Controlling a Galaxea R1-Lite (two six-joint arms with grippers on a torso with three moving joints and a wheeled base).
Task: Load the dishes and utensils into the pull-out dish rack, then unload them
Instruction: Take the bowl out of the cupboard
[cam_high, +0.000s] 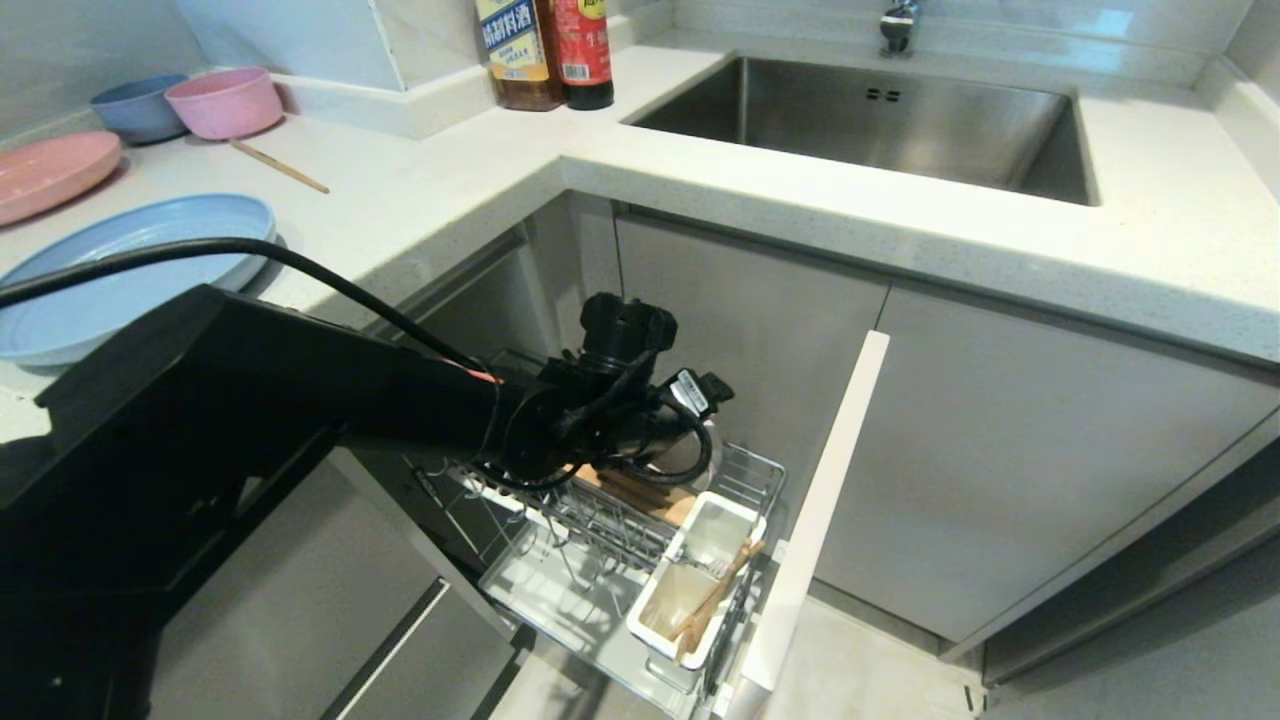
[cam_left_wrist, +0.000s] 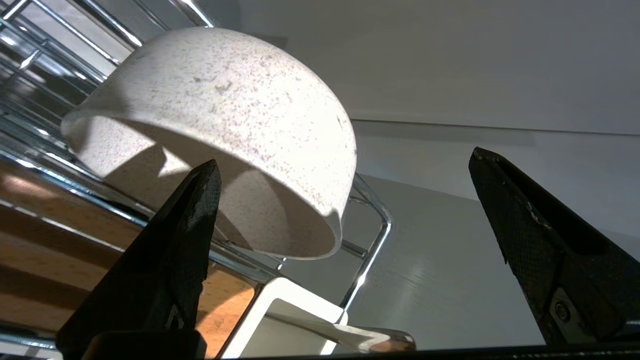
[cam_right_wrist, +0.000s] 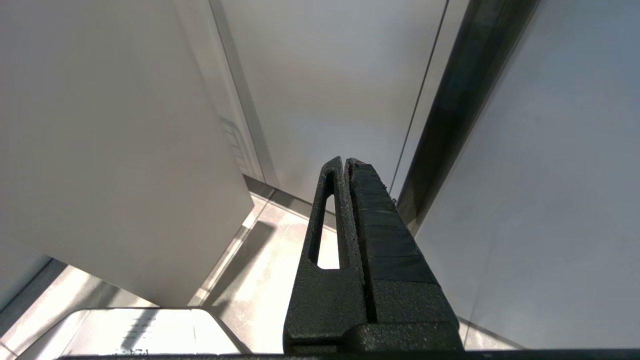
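Upper centre of the head view: two bottles (cam_high: 545, 50) with printed labels, side by side on the white countertop (cam_high: 480, 170), just left of a steel sink (cam_high: 880, 125) with a tap (cam_high: 898, 25) behind it. Upper left: blue bowl (cam_high: 135, 105) touching pink bowl (cam_high: 225, 100), with a pink plate (cam_high: 50, 172) below them. Right half: grey cabinet doors (cam_high: 1000, 460) under the counter.

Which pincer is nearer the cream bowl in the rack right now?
Left. The left pincer stands open right beside the cream bowl; the right pincer is shut, parked by the cabinets.
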